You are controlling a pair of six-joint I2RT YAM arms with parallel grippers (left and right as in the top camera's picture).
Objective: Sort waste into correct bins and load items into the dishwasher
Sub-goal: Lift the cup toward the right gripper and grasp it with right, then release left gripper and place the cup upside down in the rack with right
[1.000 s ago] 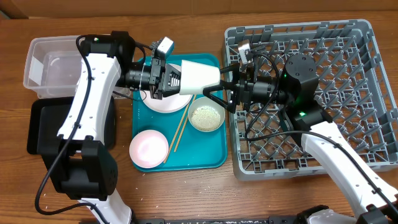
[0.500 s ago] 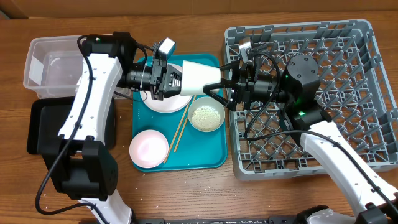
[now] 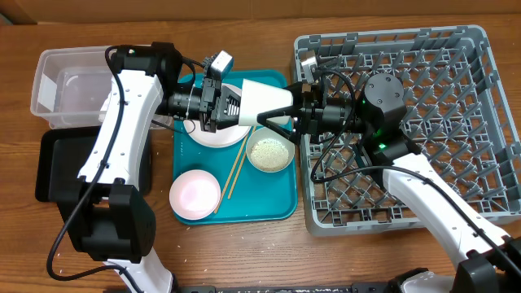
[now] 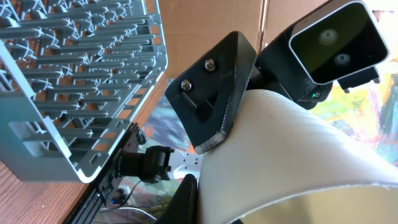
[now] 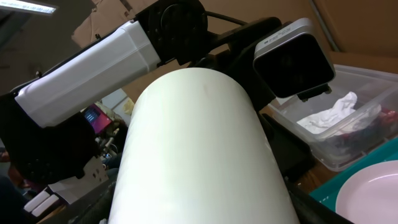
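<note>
Small white cup (image 3: 264, 101): lying on its side in the air above the teal tray (image 3: 281, 203), wide rim pointing toward the left arm and narrow base toward the right arm. It is touching nothing below it.
Left gripper (image 3: 234, 104): reaching in from the left and meeting the cup at its wide end. Its fingers are grasping the rim, though the cup is hiding most of them in the overhead view.
Right gripper (image 3: 277, 104): reaching in from the rack side, fingers part open around the narrow end of the cup. In the left wrist view a black finger (image 4: 214, 93) is close to the cup wall (image 4: 298, 149).
Right wrist view: the cup (image 5: 193, 155) is filling most of the frame, with the left arm's camera (image 5: 292, 56) sitting just behind it.
Grey dish rack (image 3: 456, 73): sitting on the counter (image 3: 244, 252) right of the teal tray, with the right arm leaning across its near-left part.
White bowl (image 3: 288, 159): resting on the tray below the cup and holding rice-like grains (image 3: 269, 152).
Chopsticks (image 3: 236, 172): lying together on the tray, slanting between the bowl and the pink plate (image 3: 195, 195).
White dish (image 3: 213, 137): sitting on the tray's far-left part, partly under the left gripper.
Clear tub (image 3: 49, 65): standing at far left and holding a crumpled white napkin (image 5: 333, 115).
Black tray (image 3: 57, 175): lying just in front of the tub, with the left arm crossing over its right edge.
</note>
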